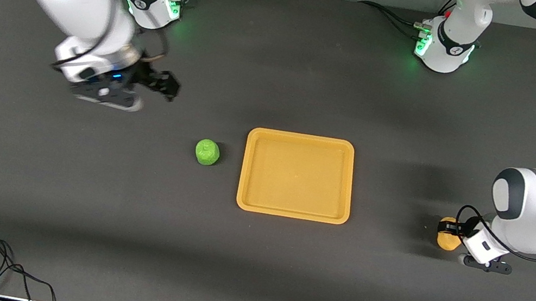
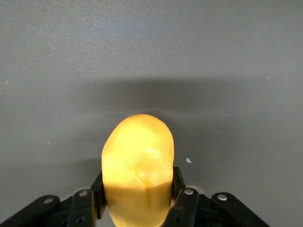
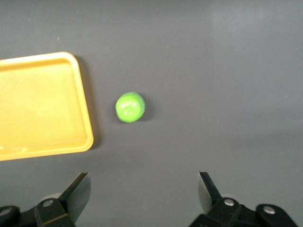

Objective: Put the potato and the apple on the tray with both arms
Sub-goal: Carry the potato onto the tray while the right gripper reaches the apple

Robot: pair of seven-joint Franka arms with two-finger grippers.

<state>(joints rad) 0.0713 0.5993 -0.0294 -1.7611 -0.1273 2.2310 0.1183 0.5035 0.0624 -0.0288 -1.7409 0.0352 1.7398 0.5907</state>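
My left gripper (image 2: pixel 137 201) clamps bumpy yellow-orange potato (image 1: pixel 447 234) over the open table | my right gripper (image 3: pixel 142 194) gapes above green apple (image 1: pixel 207 152) | next: carry to yellow plastic tray (image 1: pixel 244 168).

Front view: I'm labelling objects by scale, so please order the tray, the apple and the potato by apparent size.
1. The tray, by far the largest.
2. The apple and the potato: they look about alike, and the left gripper shut on the potato hides part of it, so I will not rank them.
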